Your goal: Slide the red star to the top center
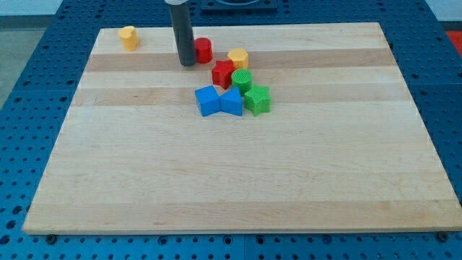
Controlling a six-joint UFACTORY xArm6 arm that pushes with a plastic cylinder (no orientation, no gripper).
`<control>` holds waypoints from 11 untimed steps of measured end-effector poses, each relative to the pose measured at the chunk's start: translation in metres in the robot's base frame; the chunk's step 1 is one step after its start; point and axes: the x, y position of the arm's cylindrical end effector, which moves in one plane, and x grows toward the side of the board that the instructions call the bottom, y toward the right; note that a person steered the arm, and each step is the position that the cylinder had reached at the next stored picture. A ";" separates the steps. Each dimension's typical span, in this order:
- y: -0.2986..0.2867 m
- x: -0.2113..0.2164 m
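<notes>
The red star [222, 74] lies on the wooden board [238, 180] near the view's top centre, in a cluster of blocks. A round red block [204, 50] sits just above and left of it. My tip [187, 63] rests on the board right next to the round red block's left side, and up and left of the red star, a short gap from it. The rod rises out of the view's top.
A yellow hexagonal block [237, 58] sits right of the round red block. A green round block [242, 79] and a green star [257, 100] lie right of the red star. Two blue blocks [207, 100] [232, 102] lie below it. A yellow block [128, 37] sits at the top left.
</notes>
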 end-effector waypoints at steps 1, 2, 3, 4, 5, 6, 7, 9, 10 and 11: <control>-0.001 -0.003; 0.014 -0.005; 0.034 -0.009; 0.051 -0.021; 0.065 -0.030; 0.073 -0.042; 0.073 -0.046; 0.068 -0.029; 0.046 0.000; 0.024 0.032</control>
